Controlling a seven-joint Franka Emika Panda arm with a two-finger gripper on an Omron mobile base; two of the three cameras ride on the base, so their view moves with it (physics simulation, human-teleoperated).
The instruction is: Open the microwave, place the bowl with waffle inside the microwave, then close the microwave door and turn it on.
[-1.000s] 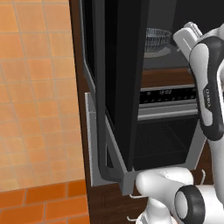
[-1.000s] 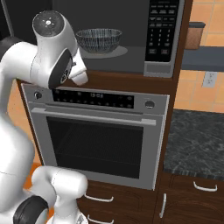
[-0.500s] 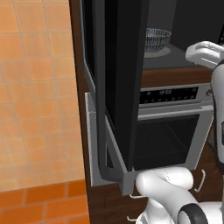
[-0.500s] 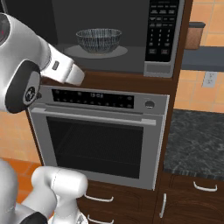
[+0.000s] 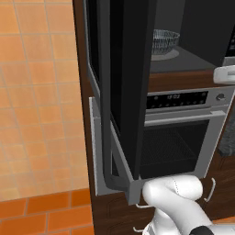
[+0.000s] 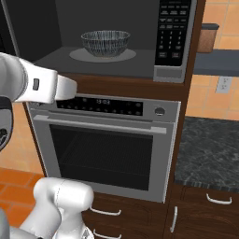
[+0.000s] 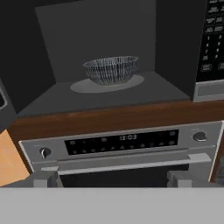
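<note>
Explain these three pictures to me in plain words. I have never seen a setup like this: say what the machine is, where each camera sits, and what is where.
This is a rendered kitchen with a white robot arm on a base that can drive. Two cameras ride on that base, behind the arm to its left and right; the third sits on the hand and looks along the gripper, whose two dark fingertips stand apart with nothing between them.

The microwave is built in above a silver oven. The microwave door is swung wide open. Inside, the bowl, dark blue with thin whitish streaks, sits on the round turntable plate. The pictures do not let me make out what is in it. The gripper holds nothing.
</note>
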